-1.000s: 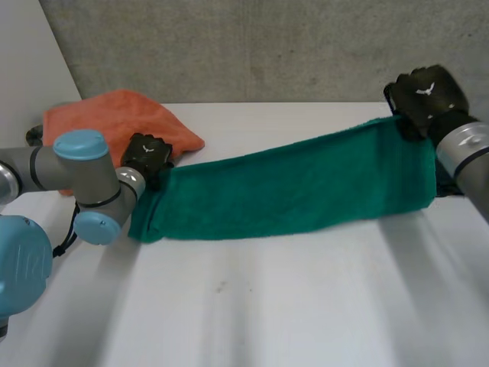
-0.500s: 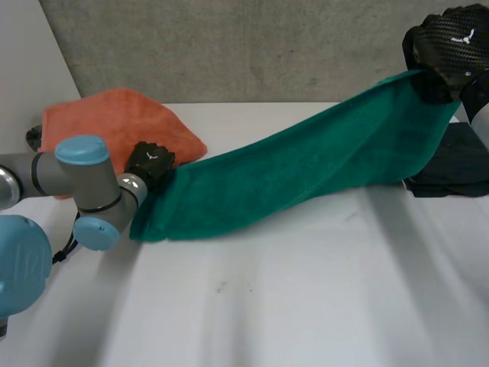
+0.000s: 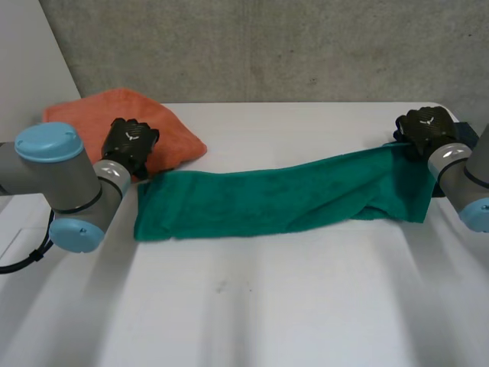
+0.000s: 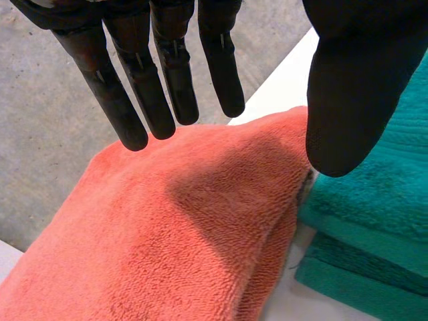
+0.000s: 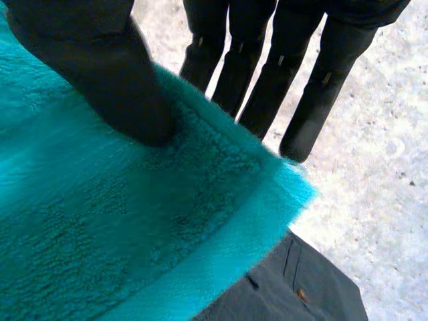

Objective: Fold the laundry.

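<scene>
My left hand point(image 4: 354, 87) is spread wide, with the fingers point(image 4: 167, 73) straight, the thumb set well apart from them, and nothing held between. Beneath my fingertips lies the orange towel point(image 4: 167, 234), bunched and thick. Just beside it, under my thumb, is the green towel point(image 4: 374, 221), its folded layers stacked at the edge. A strip of white bench point(image 4: 284, 83) shows between fingers and thumb, and a grey concrete surface point(image 4: 47, 154) lies beyond.

The green towel point(image 3: 275, 200) is long and folded into a strip. It lies across the table. The orange towel point(image 3: 84, 111) sits bunched up just beside one end. A dark grey cloth point(image 5: 294, 287) lies under the other end.
</scene>
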Available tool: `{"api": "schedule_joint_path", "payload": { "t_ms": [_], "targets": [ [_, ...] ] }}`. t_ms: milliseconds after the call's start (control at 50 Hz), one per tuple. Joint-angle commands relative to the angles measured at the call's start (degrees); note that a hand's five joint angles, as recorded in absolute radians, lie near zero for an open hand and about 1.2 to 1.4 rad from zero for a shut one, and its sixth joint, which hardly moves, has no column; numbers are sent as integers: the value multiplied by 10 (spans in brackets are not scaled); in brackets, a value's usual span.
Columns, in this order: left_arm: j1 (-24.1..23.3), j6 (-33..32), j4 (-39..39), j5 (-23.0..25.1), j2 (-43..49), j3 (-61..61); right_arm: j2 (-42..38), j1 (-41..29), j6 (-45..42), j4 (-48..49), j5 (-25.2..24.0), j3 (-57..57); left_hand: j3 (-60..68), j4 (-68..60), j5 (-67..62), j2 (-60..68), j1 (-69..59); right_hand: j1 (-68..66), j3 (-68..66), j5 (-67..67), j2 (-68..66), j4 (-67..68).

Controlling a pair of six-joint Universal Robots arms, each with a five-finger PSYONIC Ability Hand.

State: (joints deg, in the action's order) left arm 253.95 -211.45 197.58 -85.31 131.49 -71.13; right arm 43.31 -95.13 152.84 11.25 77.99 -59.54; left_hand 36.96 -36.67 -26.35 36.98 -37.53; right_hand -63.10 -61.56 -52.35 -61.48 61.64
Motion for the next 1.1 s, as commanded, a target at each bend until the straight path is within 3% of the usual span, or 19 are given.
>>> {"api": "schedule_joint_path", "payload": {
  "t_ms": [20, 120, 220, 300, 420, 560, 700, 760, 840, 900, 1000, 1100],
  "targets": [
    [-21, 0, -3, 0, -21, -23, -2, -8, 5, 8, 37, 23, -3, 0, -3, -4, 9, 531, 516, 523, 515, -516],
    [-27, 2, -13, 0, -64, -68, 82, -8, 1, -5, 60, -18, -8, 6, 2, -9, 14, 531, 516, 523, 515, -516],
    [-28, 3, -39, 0, -127, -151, 199, -4, 0, -67, 38, -136, -8, 6, 2, -9, 14, 531, 516, 523, 515, -516],
    [-36, 3, -43, 1, -178, -238, 235, 7, 4, -124, 16, -203, -15, 12, 9, -15, 21, 456, 441, 449, 440, -442],
    [-37, 3, -33, 3, -188, -284, 240, 45, 6, -161, 0, -292, -19, 16, 12, -19, 24, 421, 405, 413, 405, -406],
    [-24, 3, -5, 2, -168, -282, 227, 44, 1, -84, -6, -332, -7, 4, 1, -7, 12, 365, 350, 358, 349, -351],
    [-23, 3, 17, 0, -178, -284, 147, 42, -2, 3, 1, -321, 12, -15, -18, 12, -6, 256, 241, 249, 240, -242],
    [-24, 4, 17, 0, -189, -285, 136, 45, -13, 11, 5, -312, 12, -15, -18, 12, -6, -167, -183, -175, -184, 182],
    [-23, 4, 15, 0, -206, -291, 155, 50, -31, 11, 21, -327, 10, -13, -16, 10, -4, -169, -184, -177, -185, 184],
    [-21, 4, 11, 0, -221, -294, 213, 91, -44, 5, 20, -342, 10, -13, -16, 10, -4, -169, -184, -177, -185, 184],
    [-8, 4, 10, 0, -246, -306, 257, 215, -166, -24, -20, -332, 8, -11, -15, 8, -3, -169, -184, -177, -185, 184],
    [2, 4, 10, 1, -263, -320, 228, 239, -285, -33, -13, -284, 5, -8, -11, 5, 1, -169, -184, -177, -185, 184]
  ]
}}
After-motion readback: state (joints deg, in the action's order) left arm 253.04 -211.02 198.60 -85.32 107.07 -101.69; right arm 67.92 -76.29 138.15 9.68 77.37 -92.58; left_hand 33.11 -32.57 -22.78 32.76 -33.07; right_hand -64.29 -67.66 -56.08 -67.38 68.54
